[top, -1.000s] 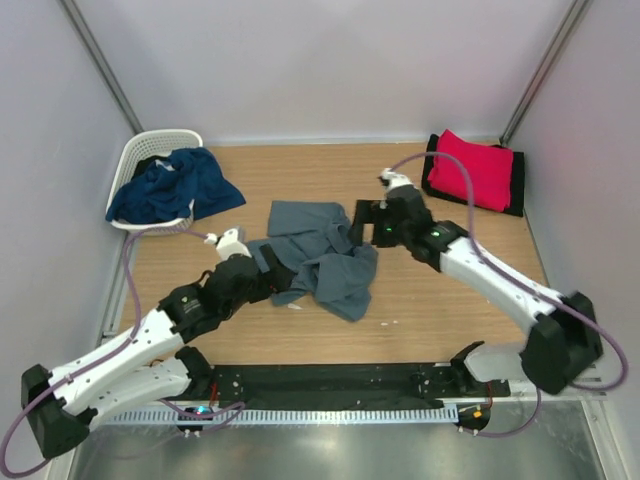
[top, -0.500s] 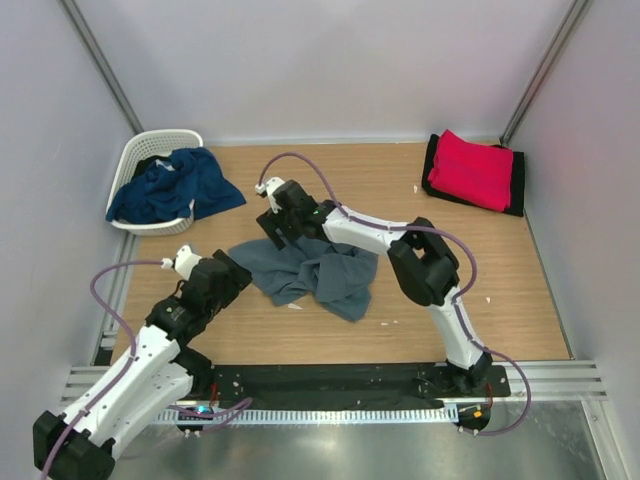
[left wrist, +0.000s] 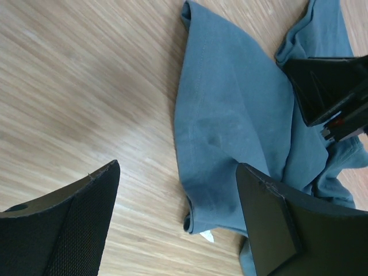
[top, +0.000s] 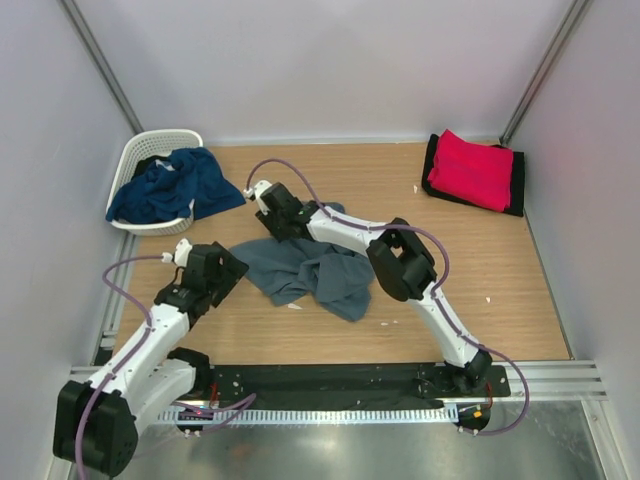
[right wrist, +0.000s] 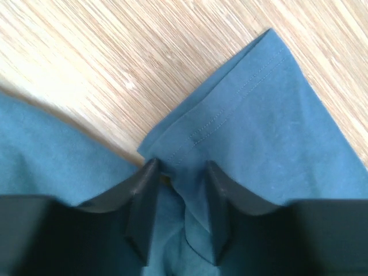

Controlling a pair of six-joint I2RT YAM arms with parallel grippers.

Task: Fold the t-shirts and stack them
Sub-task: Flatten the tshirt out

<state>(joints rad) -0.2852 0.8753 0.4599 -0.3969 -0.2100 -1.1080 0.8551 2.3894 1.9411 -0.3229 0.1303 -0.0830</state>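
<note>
We see the right gripper (right wrist: 181, 167) reached far across to the upper left edge of the slate grey-blue t-shirt (top: 310, 268). Its fingers (right wrist: 142, 201) are drawn close together, with only a narrow gap between them. A raised ridge of the shirt's cloth, just behind a stitched hem corner, sits in that gap, and both fingers press against it, so we take it as a pinch on the cloth.

The left gripper (left wrist: 178, 169) hangs over the shirt's left side. Its fingers (left wrist: 80, 213) are spread wide apart and have hold of nothing. Between them we see bare wood and a flap of the shirt, and neither finger touches the cloth.

The slate grey-blue t-shirt lies crumpled on the wooden table (top: 440, 270), roughly in the middle between the two arms. It is unfolded, with creases and overlapping flaps. One hem edge runs down its left side, and a small white tag shows at the lower edge.

We find the navy blue t-shirt (top: 175, 185) bunched up and spilling over the rim of the white basket (top: 140, 150) at the far left. The red t-shirt (top: 470, 168) rests folded on top of the black t-shirt (top: 517, 185) in the far right corner, well apart from both grippers.
</note>
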